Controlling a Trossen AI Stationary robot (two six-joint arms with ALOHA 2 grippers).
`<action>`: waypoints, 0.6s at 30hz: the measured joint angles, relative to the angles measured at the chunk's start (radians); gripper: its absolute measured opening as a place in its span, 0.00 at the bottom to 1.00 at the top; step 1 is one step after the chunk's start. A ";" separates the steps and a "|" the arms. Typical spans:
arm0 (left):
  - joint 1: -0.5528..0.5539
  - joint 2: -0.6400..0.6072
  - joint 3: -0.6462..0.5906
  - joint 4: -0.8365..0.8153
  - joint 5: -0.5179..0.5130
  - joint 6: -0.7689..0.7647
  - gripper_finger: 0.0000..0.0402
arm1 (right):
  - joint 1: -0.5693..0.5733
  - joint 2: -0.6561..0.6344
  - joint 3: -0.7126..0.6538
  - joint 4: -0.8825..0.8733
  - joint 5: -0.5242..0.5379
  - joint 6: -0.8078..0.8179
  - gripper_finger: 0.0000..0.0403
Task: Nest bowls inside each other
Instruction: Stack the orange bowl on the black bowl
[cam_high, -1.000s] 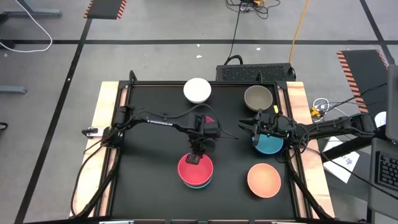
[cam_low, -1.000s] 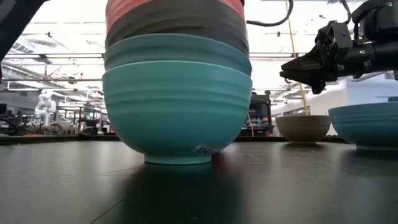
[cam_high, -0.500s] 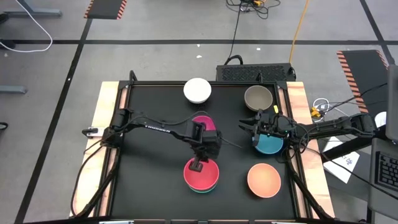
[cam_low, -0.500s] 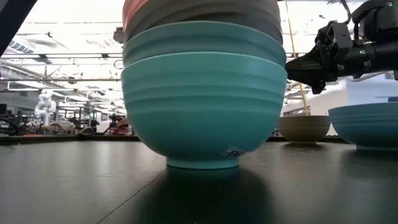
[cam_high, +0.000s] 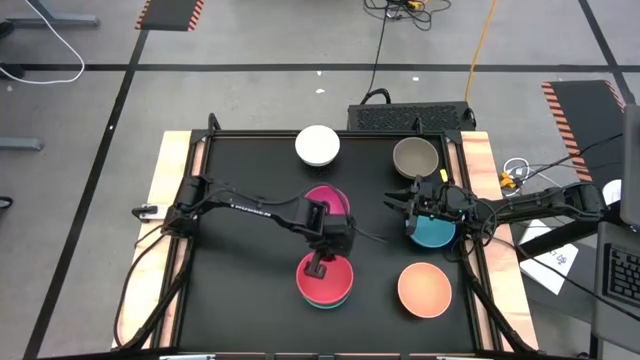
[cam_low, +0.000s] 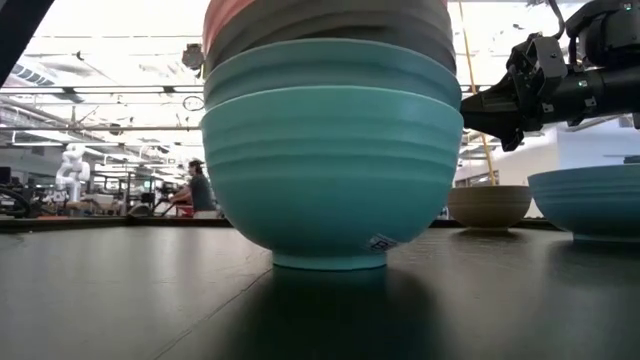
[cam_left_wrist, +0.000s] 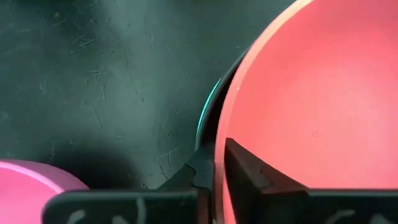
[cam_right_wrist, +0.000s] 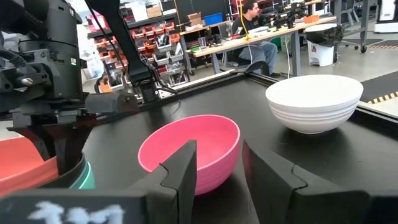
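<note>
Red bowl (cam_high: 325, 277) is topping a nested stack near the table's (cam_high: 240, 300) front centre; turquoise bowls (cam_low: 332, 170) are sitting lowest, a dark one between. Left gripper (cam_high: 318, 265) is straddling the red rim, one finger (cam_left_wrist: 245, 171) inside and one outside, jaws narrowly parted and pinching the rim. Magenta bowl (cam_high: 322, 195) is sitting just behind the stack. White bowl (cam_high: 317, 145) is lying far centre, grey-brown bowl (cam_high: 414, 156) far right, peach bowl (cam_high: 424, 288) near right. Right gripper (cam_high: 408, 196) is hovering beside the blue bowl (cam_high: 434, 232) at right, fingers parted, holding nothing.
</note>
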 joint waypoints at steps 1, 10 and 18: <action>0.000 0.000 0.000 0.000 -0.005 -0.002 0.12 | 0.000 0.000 0.000 0.000 -0.001 0.000 0.30; -0.006 -0.022 0.025 -0.003 -0.017 -0.016 0.41 | 0.000 0.000 0.000 -0.010 -0.002 0.000 0.30; -0.055 -0.063 0.091 -0.105 -0.184 -0.010 0.60 | 0.000 0.003 0.000 -0.015 -0.001 -0.001 0.30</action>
